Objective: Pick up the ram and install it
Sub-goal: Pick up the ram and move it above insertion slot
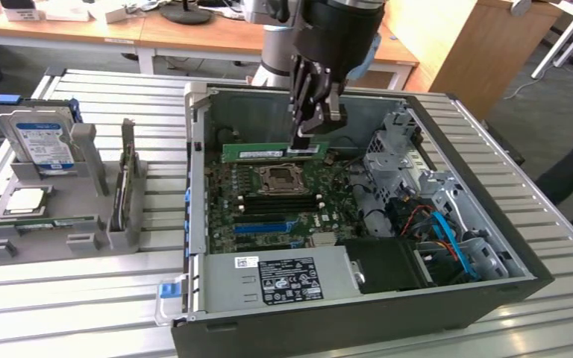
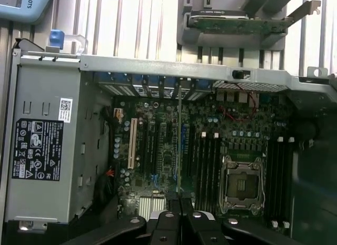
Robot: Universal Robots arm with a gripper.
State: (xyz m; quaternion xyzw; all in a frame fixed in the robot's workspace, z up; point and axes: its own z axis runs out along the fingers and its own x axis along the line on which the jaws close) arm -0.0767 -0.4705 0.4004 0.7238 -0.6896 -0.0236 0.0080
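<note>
The black gripper (image 1: pixel 310 143) is clamped on the long, thin green ram stick (image 1: pixel 266 151), held level over the motherboard (image 1: pixel 266 216) inside the open grey computer case (image 1: pixel 366 313). The case sits mid-table on the slatted aluminium table (image 1: pixel 68 306), with wooden desks (image 1: pixel 197 37) behind.

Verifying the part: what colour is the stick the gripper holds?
The ram is green; the exterior view shows it best.
</note>
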